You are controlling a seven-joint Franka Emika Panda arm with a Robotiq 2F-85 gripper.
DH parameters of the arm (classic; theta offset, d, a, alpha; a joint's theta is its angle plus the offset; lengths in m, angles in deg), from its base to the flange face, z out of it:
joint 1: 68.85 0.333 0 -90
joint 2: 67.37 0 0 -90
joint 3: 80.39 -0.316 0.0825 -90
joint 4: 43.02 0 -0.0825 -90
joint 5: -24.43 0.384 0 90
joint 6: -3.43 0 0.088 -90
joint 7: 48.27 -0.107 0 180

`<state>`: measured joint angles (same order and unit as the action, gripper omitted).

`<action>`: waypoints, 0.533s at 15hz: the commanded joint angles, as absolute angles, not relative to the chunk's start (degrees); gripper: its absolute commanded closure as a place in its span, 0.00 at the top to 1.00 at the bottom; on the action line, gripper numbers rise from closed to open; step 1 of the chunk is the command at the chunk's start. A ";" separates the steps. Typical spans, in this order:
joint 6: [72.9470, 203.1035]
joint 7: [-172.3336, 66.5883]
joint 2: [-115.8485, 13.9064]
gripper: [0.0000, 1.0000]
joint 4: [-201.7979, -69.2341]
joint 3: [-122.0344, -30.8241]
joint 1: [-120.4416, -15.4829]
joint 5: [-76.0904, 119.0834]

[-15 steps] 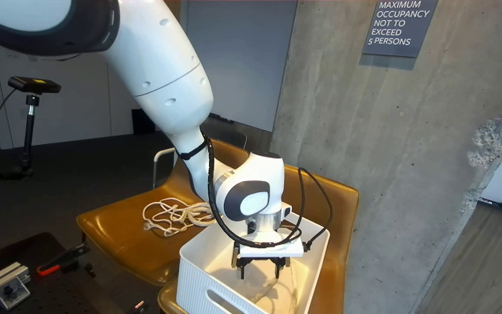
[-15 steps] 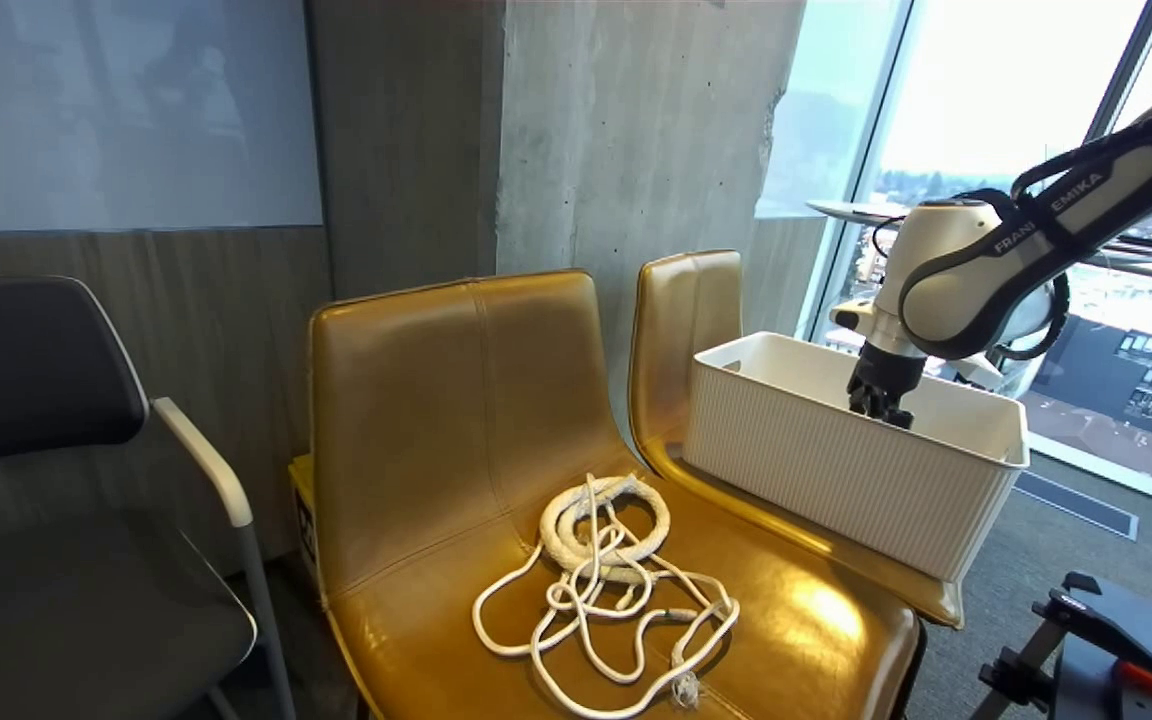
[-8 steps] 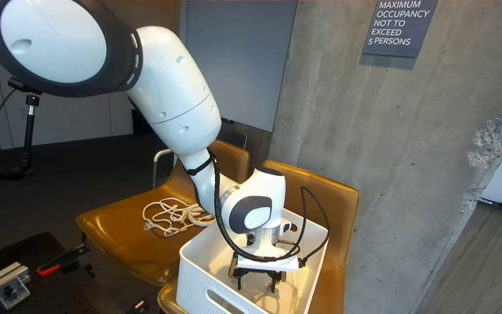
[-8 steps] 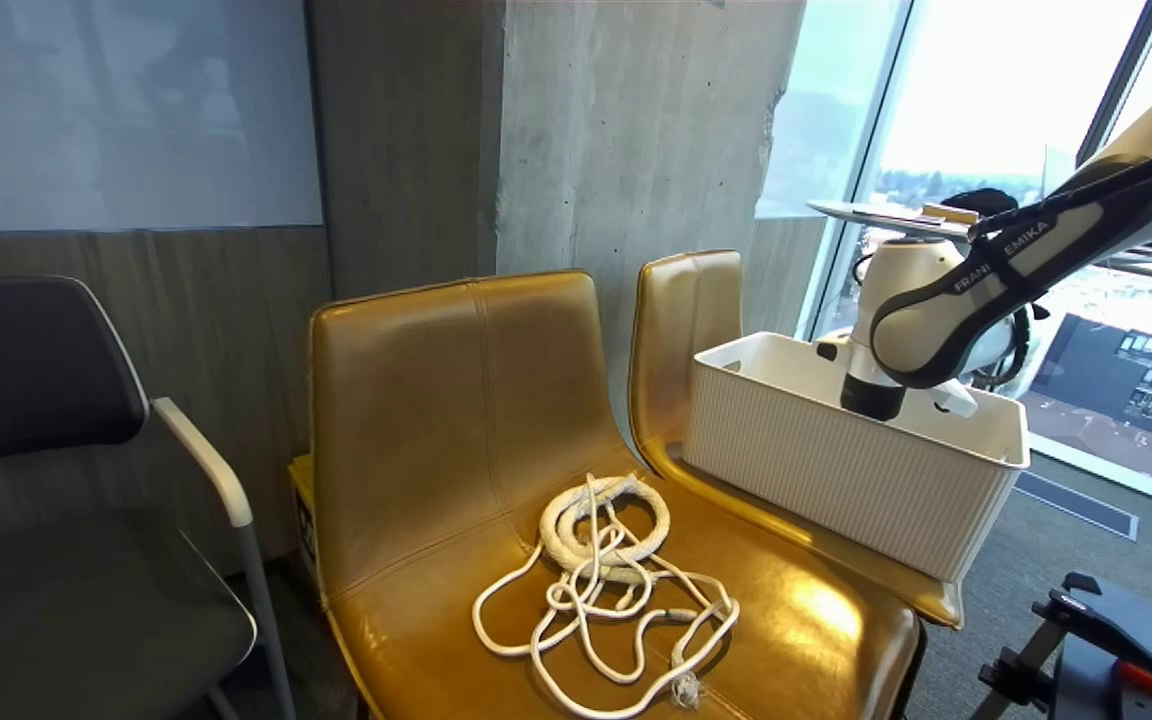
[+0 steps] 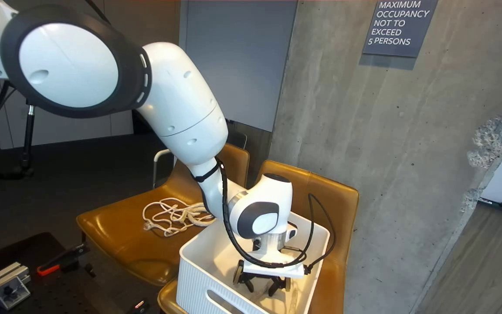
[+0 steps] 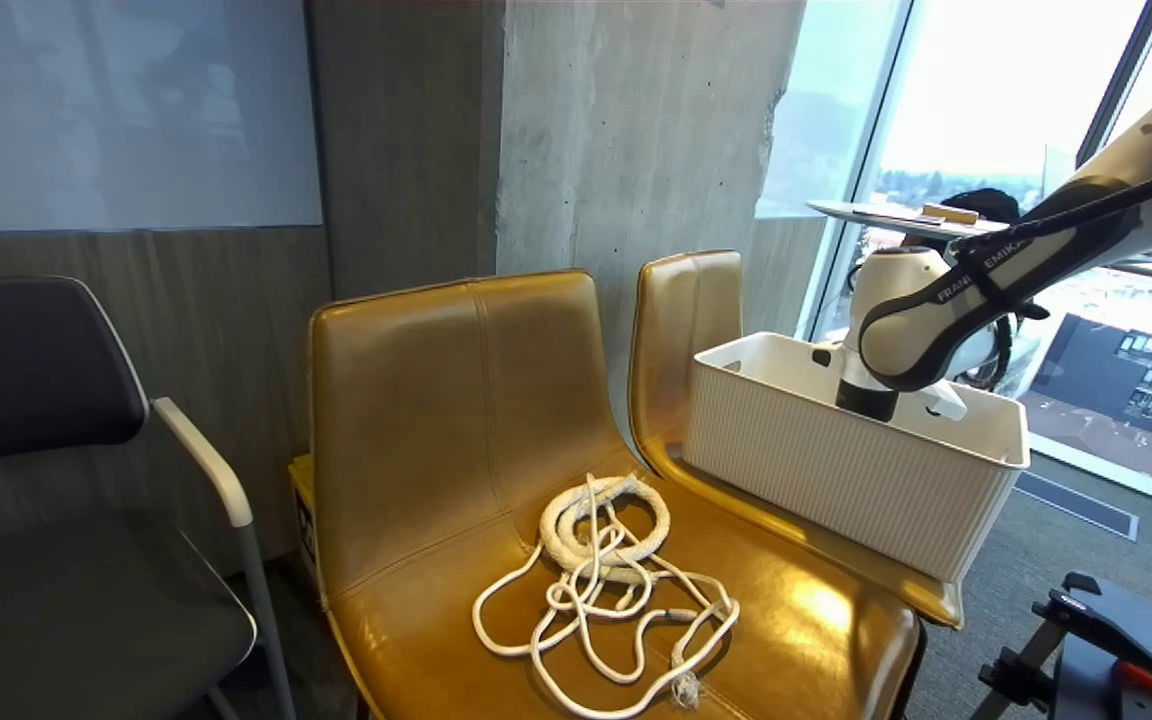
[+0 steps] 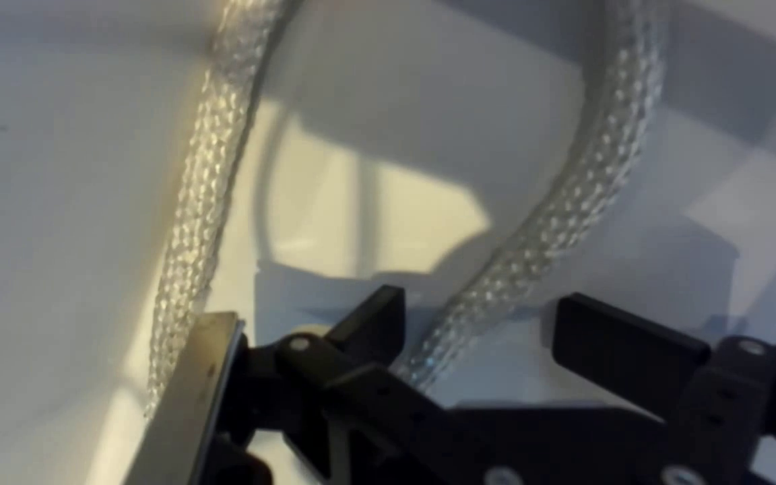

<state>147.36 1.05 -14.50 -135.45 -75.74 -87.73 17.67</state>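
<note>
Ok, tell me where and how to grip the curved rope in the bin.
I'd pinch the curved rope from above, across the slim stretch seen between the jaws of the open gripper; the tall walls of the bin likely block side approaches.

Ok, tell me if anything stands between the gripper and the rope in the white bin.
Nothing visible does. In the wrist view, one rope stretch runs into the gap between the open jaws of the gripper, with no object in between. The white bin has walls around both.
</note>
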 commanded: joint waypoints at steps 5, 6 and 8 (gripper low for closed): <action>144.45 1.04 -12.94 0.01 -131.38 -76.56 -89.27 17.18; 144.29 1.34 -13.74 0.00 -131.68 -76.77 -89.35 17.21; 144.25 1.71 -17.21 0.00 -133.95 -76.95 -88.95 16.94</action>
<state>146.26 1.06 -13.85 -132.98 -75.76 -88.39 17.63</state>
